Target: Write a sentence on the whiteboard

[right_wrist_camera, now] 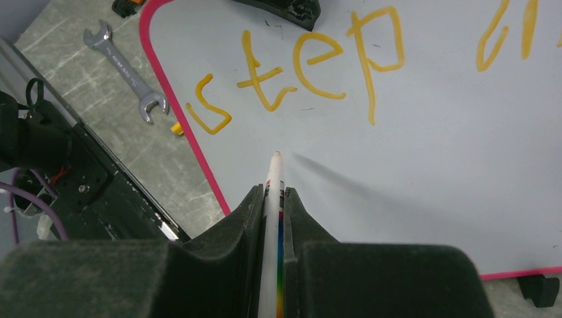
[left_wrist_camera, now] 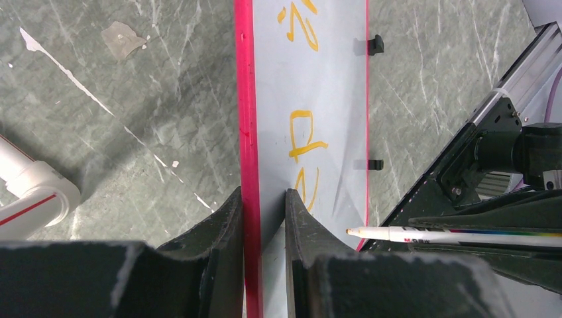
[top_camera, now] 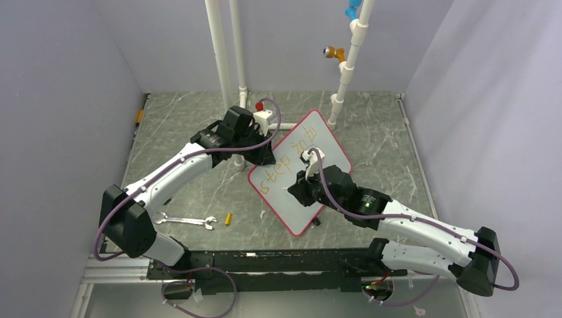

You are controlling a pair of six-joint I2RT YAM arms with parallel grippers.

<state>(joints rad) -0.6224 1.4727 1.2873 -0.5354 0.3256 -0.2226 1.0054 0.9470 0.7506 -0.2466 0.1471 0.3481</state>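
- Left tool (left_wrist_camera: 264, 199) is clamped on the whiteboard (left_wrist_camera: 331, 99) by its rim; the board looks thin, stiff, light and slick, so an edge grip suits.
- Right tool (right_wrist_camera: 273, 193) pinches the marker (right_wrist_camera: 274, 169); it is slim and may slip.

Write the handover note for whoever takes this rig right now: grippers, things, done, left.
Left gripper: shut on the whiteboard at its red rim, steadying it.
Right gripper: shut on the marker, tip over bare board just below "step"; contact unclear.
Done: the sentence has its first line in orange, "step" plus a second word that is partly out of the right wrist view.
Left: nothing is written under that line yet; a second line probably starts where the tip is.
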